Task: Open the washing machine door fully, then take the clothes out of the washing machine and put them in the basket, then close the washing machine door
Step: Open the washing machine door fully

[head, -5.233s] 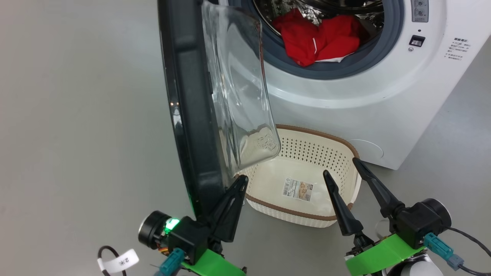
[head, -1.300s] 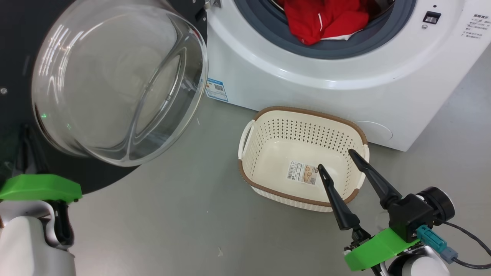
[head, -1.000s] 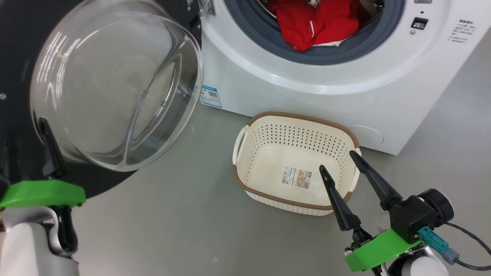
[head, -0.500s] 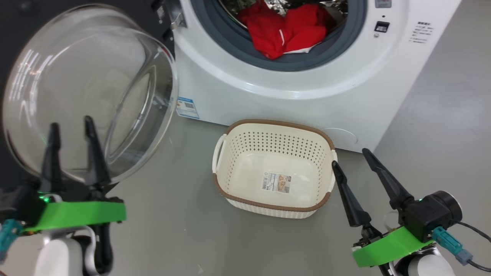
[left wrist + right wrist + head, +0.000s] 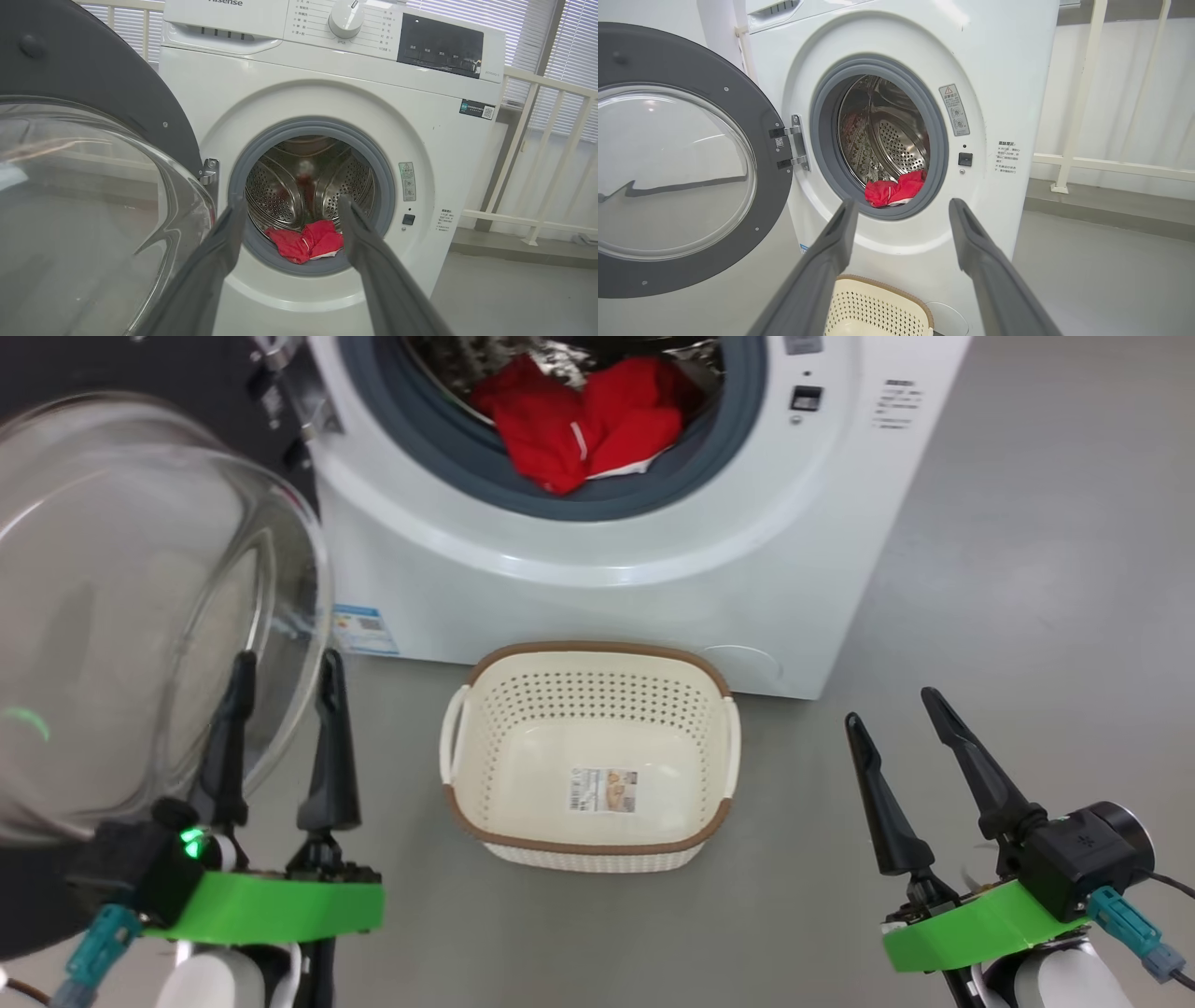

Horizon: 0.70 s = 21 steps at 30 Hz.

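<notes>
2 grippers are up in front of the big white washing machine (image 5: pixel 607 588). The left gripper (image 5: pixel 287 661) is wide open and holds nothing. In the head view it is low on the left, right by the glass of the washing machine door (image 5: pixel 112 616). I cannot tell if it touches the glass. The right gripper (image 5: pixel 890 707) is wide open too, with nothing in it. It is over the grey floor (image 5: pixel 1027 569), to the right of the basket (image 5: pixel 597 649), and apart from it.

The door is swung open to the left of the machine. Its round glass bump faces out.

The clothes (image 5: pixel 579 429) are inside the machine. They lie in a red heap at the front of the shiny drum (image 5: pixel 299 182), partly on the grey rubber ring (image 5: pixel 597 509). A bit of white shows on the red.

The basket sits on the floor just in front of the machine, under the round hole. A paper label (image 5: pixel 603 791) lies on its floor. A small blue sticker (image 5: pixel 359 627) is low on the machine's front, near the door.
</notes>
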Motion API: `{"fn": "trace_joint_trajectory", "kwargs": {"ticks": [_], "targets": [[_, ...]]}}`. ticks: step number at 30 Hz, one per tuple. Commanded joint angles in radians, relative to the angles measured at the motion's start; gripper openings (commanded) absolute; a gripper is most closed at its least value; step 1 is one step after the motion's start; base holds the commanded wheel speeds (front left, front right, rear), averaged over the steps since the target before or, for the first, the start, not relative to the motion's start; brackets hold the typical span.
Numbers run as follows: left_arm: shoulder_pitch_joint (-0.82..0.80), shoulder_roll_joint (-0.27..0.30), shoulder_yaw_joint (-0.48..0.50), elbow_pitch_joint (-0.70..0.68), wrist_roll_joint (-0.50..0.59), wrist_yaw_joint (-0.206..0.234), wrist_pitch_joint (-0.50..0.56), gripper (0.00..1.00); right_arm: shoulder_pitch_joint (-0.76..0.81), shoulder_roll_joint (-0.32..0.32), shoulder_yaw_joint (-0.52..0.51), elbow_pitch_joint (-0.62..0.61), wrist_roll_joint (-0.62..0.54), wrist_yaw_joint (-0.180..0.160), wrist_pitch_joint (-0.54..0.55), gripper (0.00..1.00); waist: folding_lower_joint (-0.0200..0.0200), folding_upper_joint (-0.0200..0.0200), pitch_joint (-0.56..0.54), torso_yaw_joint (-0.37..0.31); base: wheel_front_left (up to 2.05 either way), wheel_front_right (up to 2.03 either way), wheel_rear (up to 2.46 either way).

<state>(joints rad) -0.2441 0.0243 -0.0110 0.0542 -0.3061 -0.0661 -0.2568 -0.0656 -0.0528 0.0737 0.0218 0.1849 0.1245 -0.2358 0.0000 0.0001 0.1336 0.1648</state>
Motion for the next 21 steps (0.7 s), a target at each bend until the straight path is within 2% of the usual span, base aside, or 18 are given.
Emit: {"fn": "trace_joint_trajectory", "kwargs": {"ticks": [1, 11, 21], "targets": [[0.002, 0.026, 0.022, -0.017, 0.012, -0.010, -0.005, 1.00, -0.024, 0.003, 0.015, -0.020, 0.007, 0.006, -0.011, 1.00, 0.0000, -0.0001, -0.009, -0.044, 0.00, 0.00, 0.00], [0.057, 0.042, -0.021, 0.027, 0.023, -0.042, -0.005, 1.00, -0.004, 0.003, -0.003, -0.020, 0.008, 0.006, -0.024, 1.00, 0.0000, -0.0001, -0.029, -0.145, 0.00, 0.00, 0.00], [0.138, 0.038, -0.011, 0.012, 0.020, -0.033, -0.005, 1.00, 0.045, 0.003, -0.022, -0.041, 0.012, 0.006, -0.026, 1.00, 0.0000, -0.0001, -0.070, -0.194, 0.00, 0.00, 0.00]]}}
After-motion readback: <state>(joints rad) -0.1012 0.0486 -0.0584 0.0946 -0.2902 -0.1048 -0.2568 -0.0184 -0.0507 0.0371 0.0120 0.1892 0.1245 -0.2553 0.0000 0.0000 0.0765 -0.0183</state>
